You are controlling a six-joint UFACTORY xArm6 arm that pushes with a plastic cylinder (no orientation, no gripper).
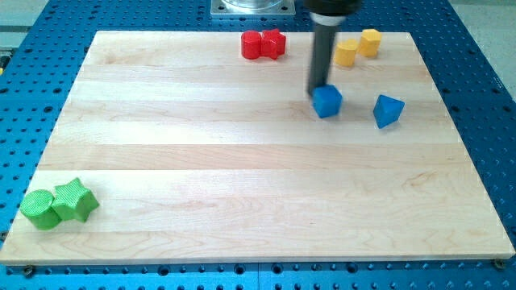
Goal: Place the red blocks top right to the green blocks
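Note:
Two red blocks [263, 44] sit touching each other near the view's top, a little right of centre; their shapes are hard to make out. Two green blocks sit touching at the bottom left: a green cylinder [40, 209] and a green star [75, 200]. My tip [318, 87] is at the lower end of the dark rod, right against the top-left side of a blue cube [327, 101]. The tip is right of and below the red blocks, and far from the green ones.
A second blue block [388, 110] lies right of the blue cube. Two yellow blocks [358, 47] sit at the top right. The wooden board [242, 153] lies on a blue perforated table.

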